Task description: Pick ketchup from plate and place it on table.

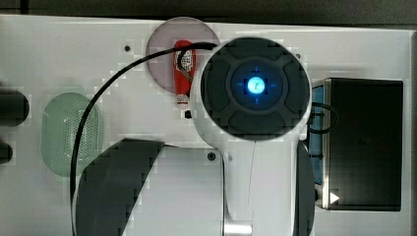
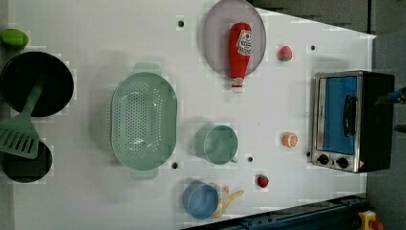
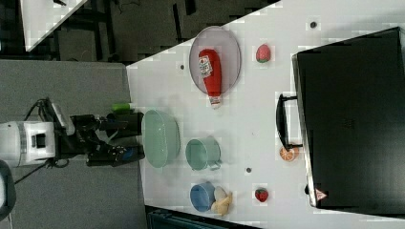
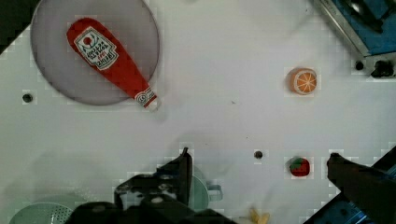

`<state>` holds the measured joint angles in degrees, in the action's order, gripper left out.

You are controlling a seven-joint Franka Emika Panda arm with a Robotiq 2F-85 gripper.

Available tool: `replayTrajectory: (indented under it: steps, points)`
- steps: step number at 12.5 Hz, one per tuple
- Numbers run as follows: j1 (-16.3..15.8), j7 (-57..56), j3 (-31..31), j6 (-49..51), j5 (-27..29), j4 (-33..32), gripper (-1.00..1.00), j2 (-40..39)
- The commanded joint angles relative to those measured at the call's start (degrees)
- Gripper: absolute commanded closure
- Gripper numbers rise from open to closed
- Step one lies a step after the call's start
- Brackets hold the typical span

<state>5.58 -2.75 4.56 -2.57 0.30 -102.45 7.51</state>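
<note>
The pincer (image 4: pixel 259 163) is seen in the wrist view with its fingers (image 4: pixel 184 161) spread fully apart, nothing held or touched, raised well above the surface (image 4: pixel 224 116). The ketchup (image 4: pixel 109 58) is found lying flat on the plate (image 4: pixel 60 74), its cap end overhanging the rim onto the surface. An orange slice (image 4: pixel 303 80) and a strawberry (image 4: pixel 299 166) are seen well apart from it.

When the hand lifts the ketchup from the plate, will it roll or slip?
The ketchup lies flat, its cap past the rim of the plate, so it probably cannot tip. Its rounded body may roll if nudged sideways. It tapers toward the cap, so a grip there might slip; the wider labelled part seems safer.
</note>
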Motion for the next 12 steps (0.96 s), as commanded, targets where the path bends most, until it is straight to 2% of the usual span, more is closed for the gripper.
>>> replayTrajectory:
  steps: [1, 6, 12]
  points:
    - [0.8, -1.6, 1.1, 0.0, 0.5, -0.2, -1.00, -4.5]
    - [0.3, -2.7, 3.9, -4.3, 0.5, 0.0, -1.00, -13.0]
    - [-0.9, -22.2, 5.6, -16.8, 0.5, 0.0, -1.00, -23.9]
